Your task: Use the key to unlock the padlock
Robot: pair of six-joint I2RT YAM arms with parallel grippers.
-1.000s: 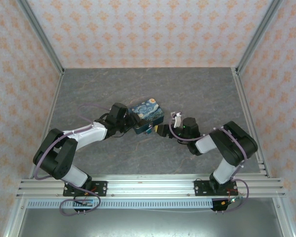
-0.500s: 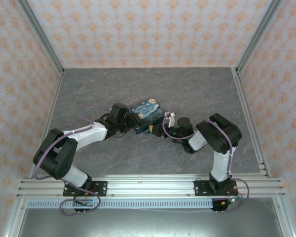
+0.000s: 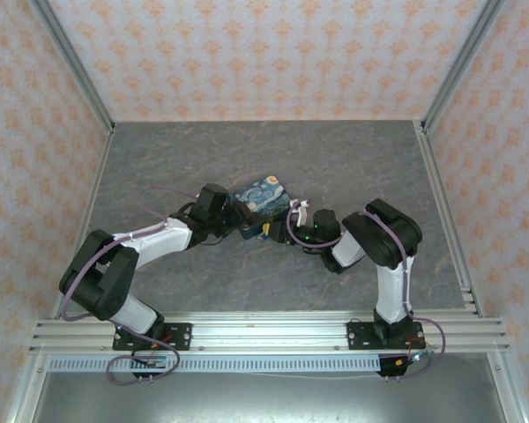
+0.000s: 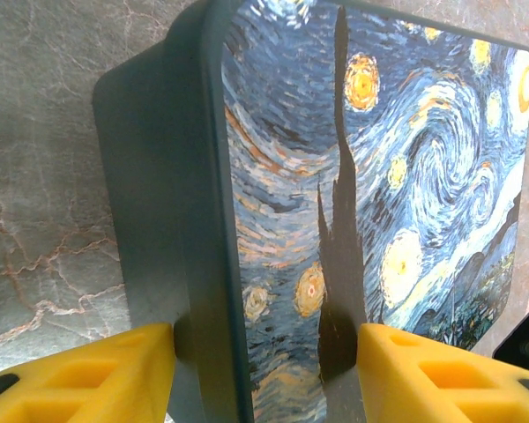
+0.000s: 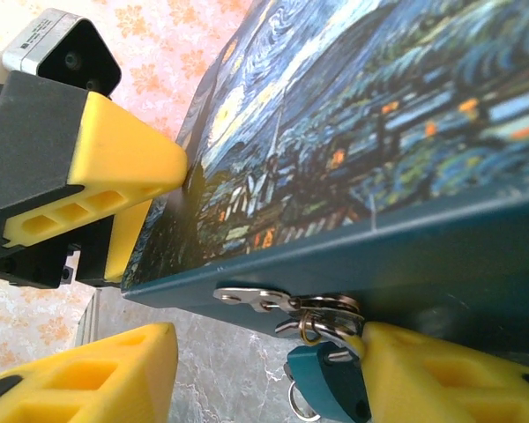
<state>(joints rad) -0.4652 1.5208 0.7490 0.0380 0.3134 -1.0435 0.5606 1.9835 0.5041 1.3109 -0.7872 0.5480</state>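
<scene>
The padlock (image 5: pixel 322 388) hangs from the latch (image 5: pixel 256 300) on the front edge of the tin (image 4: pixel 379 176), whose left end our left gripper (image 4: pixel 264 352) pinches with one finger on the painted lid. Our right gripper (image 5: pixel 271 339), the nearer one, is spread wide just in front of that edge, and the padlock hangs downward between its fingers, against the right-hand one. A small ring (image 5: pixel 298 405) dangles beneath; whether it carries the key we cannot tell.
</scene>
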